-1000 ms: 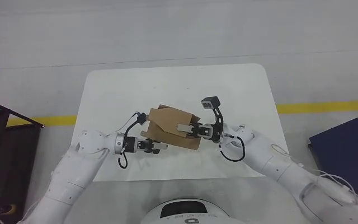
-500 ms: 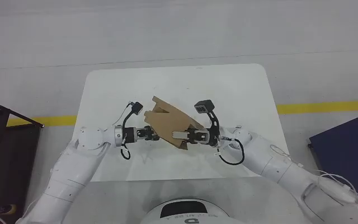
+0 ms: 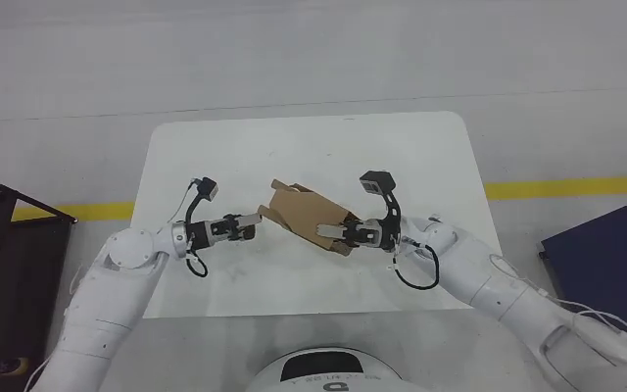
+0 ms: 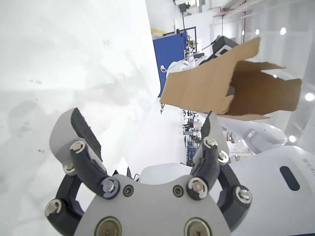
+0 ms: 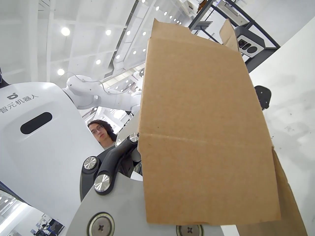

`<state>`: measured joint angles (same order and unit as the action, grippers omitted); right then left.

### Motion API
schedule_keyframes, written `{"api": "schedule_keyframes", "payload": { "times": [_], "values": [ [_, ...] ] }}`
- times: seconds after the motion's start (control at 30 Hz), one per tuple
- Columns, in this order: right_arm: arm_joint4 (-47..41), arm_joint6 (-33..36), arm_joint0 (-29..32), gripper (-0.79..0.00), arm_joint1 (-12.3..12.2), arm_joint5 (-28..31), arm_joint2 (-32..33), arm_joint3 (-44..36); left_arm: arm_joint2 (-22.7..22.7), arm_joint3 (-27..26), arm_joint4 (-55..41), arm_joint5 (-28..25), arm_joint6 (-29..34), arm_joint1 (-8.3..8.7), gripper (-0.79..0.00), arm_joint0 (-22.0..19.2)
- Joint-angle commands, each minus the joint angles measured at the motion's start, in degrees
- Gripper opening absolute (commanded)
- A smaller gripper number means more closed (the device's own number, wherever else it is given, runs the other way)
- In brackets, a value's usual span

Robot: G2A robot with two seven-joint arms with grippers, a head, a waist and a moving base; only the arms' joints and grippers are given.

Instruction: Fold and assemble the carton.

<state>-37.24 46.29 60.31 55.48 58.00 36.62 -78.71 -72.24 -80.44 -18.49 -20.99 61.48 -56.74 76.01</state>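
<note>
Over the middle of the table (image 3: 196,157), the carton (image 3: 306,214) was held tilted, approx. half unfolded, by the right end effector (image 3: 335,233), which was clamped on its right-hand end (flaps hung loose at the other). The left end effector (image 4: 142,116) was seen spread wide w/ nothing in it, just beside the carton.

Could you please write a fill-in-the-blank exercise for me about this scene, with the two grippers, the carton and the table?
1. The jaws of the left gripper are ____, with nothing between them.
2. The right gripper holds a carton made of brown ____.
3. The table below the carton is ____ in colour.
Missing words: open; cardboard; white.
</note>
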Motion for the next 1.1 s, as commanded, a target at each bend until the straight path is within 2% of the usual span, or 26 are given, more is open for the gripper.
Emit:
{"api": "schedule_keyframes", "payload": {
  "times": [0.0,0.43,0.5,0.67,0.87,1.07],
  "values": [
    [0.0,0.0,0.0,-0.785,0.0,0.0,0.0,0.0,0.1,0.0,0.0,0.1,0.0,-0.01,0.000,0.0],
    [-2.2,-0.9,1.2,-0.785,0.1,-0.8,-0.1,-1.7,0.1,0.0,0.0,0.1,0.0,-0.01,0.000,0.0],
    [-5.9,0.7,2.1,-0.785,-0.1,-0.9,0.3,-2.1,0.1,0.0,0.0,0.1,0.0,-0.01,0.000,0.0],
    [-14.6,6.1,3.1,-0.785,-0.6,-6.1,1.1,-2.5,0.4,-1.3,-1.3,-0.5,0.0,-0.12,0.000,0.4],
    [-17.8,9.7,4.6,-0.785,-0.7,-9.7,2.0,-2.9,2.1,-2.8,-3.0,-1.7,1.1,-0.44,0.000,0.2],
    [-18.6,12.5,4.9,-0.785,0.3,-12.5,1.6,-3.7,4.5,-4.0,-2.5,-1.8,1.1,-0.97,0.000,-1.8]
  ]
}}
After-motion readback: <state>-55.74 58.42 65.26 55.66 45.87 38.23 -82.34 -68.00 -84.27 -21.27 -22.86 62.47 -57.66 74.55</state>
